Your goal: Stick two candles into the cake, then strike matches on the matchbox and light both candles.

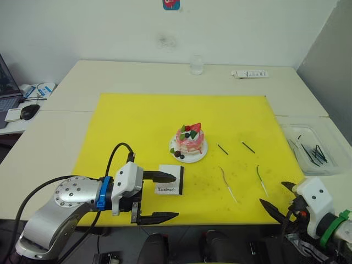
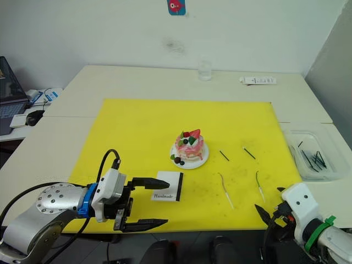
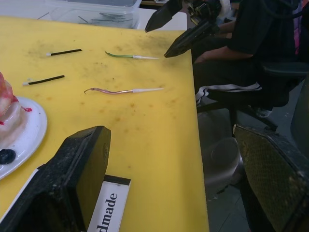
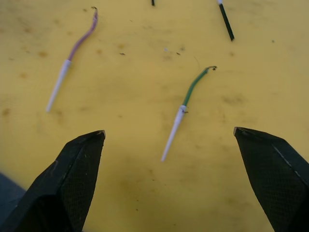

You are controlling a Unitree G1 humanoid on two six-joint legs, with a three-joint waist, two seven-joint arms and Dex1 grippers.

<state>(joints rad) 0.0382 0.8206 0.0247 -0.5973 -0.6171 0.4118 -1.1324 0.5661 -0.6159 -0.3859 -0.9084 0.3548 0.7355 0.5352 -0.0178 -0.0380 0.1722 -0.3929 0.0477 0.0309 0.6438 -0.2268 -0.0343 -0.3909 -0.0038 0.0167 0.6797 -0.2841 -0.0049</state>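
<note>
Two black-fingered grippers are held low over the near edge of the yellow rectangular mat [image 1: 137, 126]. The left gripper [image 1: 165, 197], on its silver and white arm, is reached in from 8 o'clock, level and pointing toward 3 o'clock; its fingers are spread wide, the far fingertip [image 1: 168, 176] lying over the near-left part of the flat white matchbox with the black strip [image 1: 170, 180], the near fingertip just inside the mat's front edge. The right gripper [image 1: 278, 197] is set at the mat's 5 o'clock corner, aimed toward 10 o'clock, its fingers likewise parted and nothing held between them.

The small round pink cake topped with a strawberry [image 1: 190, 140] is seen on its white plate near the mat's centre, with the matchbox just at 7 o'clock of it. The two thin curved candles are laid flat on the mat at 4 o'clock of the cake: the left candle [image 1: 227, 184] and the right candle [image 1: 262, 180], each with its long axis running from 11 to 5 o'clock, dark curled tip far, whitish end near. The right candle lies just ahead of the right gripper. Two short black matches [image 1: 222, 149] [image 1: 248, 147] are laid at 3 o'clock of the cake, each pointing from 10 to 4 o'clock.
</note>
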